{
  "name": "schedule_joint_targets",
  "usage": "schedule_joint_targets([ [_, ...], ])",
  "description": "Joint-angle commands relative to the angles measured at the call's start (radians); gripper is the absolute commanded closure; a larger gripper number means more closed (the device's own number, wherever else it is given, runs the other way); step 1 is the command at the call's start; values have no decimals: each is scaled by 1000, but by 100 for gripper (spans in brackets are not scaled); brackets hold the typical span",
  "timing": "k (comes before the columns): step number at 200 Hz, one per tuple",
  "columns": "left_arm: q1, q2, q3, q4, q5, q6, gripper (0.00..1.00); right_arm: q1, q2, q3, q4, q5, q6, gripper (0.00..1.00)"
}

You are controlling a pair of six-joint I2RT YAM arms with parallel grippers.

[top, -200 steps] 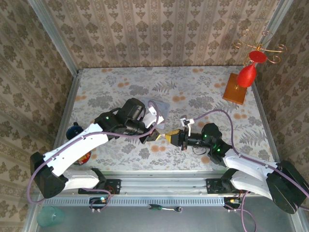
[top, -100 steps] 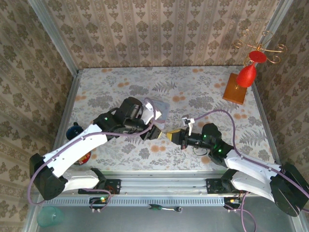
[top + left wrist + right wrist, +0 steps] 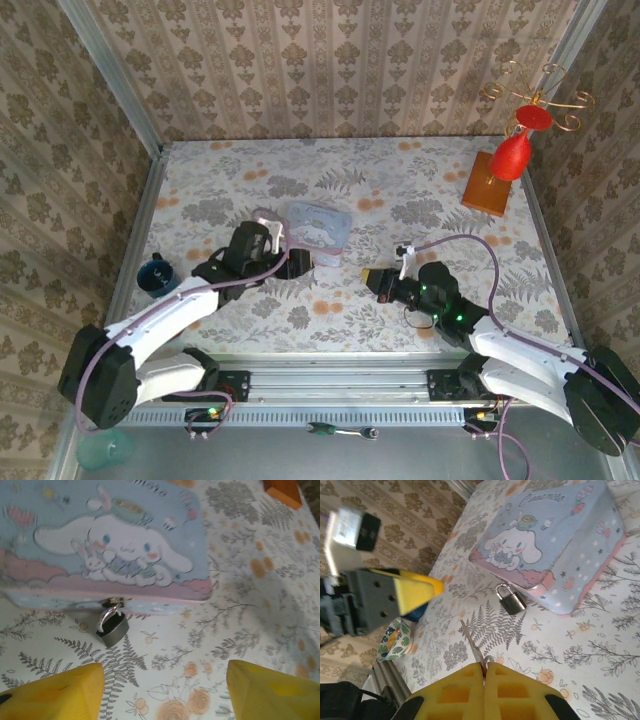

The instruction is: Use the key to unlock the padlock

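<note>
The tiny dark padlock (image 3: 112,627) with its silvery shackle hangs from the front clasp of the pastel cartoon tin box (image 3: 120,545) and rests on the table. My left gripper (image 3: 162,692) is open just in front of it, with bare tablecloth between its yellow fingers. In the right wrist view the padlock (image 3: 512,601) lies ahead of my right gripper (image 3: 484,667), which is shut on the key (image 3: 472,647). The key's thin blade points up and left, short of the lock. From above, the left gripper (image 3: 290,263) and right gripper (image 3: 375,278) stand apart below the tin box (image 3: 318,225).
A gold stand with a red glass on a wooden block (image 3: 505,165) occupies the back right corner. A dark blue cup (image 3: 155,273) sits at the left edge, beside a patterned bowl (image 3: 395,640). Patterned walls enclose the table; open tablecloth lies between the two grippers.
The left arm has drawn back to the left, away from the right gripper it was nearly touching. The tin box is now uncovered. The right gripper shifted slightly right, still holding the key.
</note>
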Motion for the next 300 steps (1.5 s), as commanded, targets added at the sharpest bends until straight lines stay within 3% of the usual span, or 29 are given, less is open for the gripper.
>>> schedule_joint_targets([
  [1,-1,51,-74,271,-44,-54,31,7,-26,-17,13,44,35,100],
  [46,-2,186,-155,453,-119,-62,32,7,-63,-35,23,23,21,100],
  [188,-4,533,20,460,-102,-42,38,7,-58,-24,28,12,4,100],
  [241,-29,565,70,396,-136,13,51,6,-79,-46,13,24,-6,100],
  [300,-35,563,58,398,-152,45,76,7,-49,-22,-19,53,8,100],
])
